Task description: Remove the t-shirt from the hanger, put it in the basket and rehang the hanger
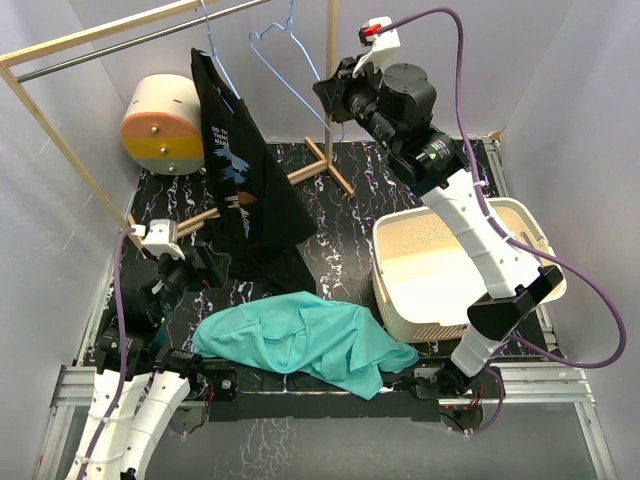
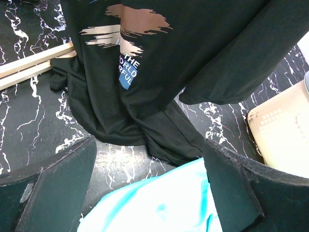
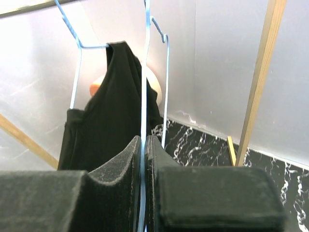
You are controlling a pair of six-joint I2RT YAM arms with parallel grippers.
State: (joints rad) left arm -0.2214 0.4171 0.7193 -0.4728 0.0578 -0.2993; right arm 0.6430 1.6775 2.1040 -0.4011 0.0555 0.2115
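Claws first. Found the right gripper (image 3: pixel 143 141) pressed together on the thin blue wire of the bare hanger (image 3: pixel 145 72), raised high beside the rail (image 1: pixel 150 40). Saw no cloth on that hanger in either view. Found the left gripper (image 2: pixel 149 159) spread wide and holding nothing, well above the table (image 1: pixel 340 230), pointed at the hem of the black t-shirt (image 2: pixel 169 58).

Located the black t-shirt (image 1: pixel 245 190) hung from the loaded hanger (image 1: pixel 215 55), bunched at the top corner of the wire. Noted its lower part trailing down and pooling on the table. Noted a teal t-shirt (image 1: pixel 300 340) lying crumpled at the near edge, just in front of the black hem and beside the basket (image 1: pixel 440 310). Saw nothing inside the basket.

Judged the job partly done at best: one garment off and flat on the table, one hanger stripped and pinched in the right jaws. Judged the black shirt not yet freed, with its shoulder hooked over the wire. Reckoned the remaining work as taking hold of the dark cloth, likely from below with the open left jaws, and drawing it clear of the wire. Could not tell from these views how firmly the collar sat on the hanger.
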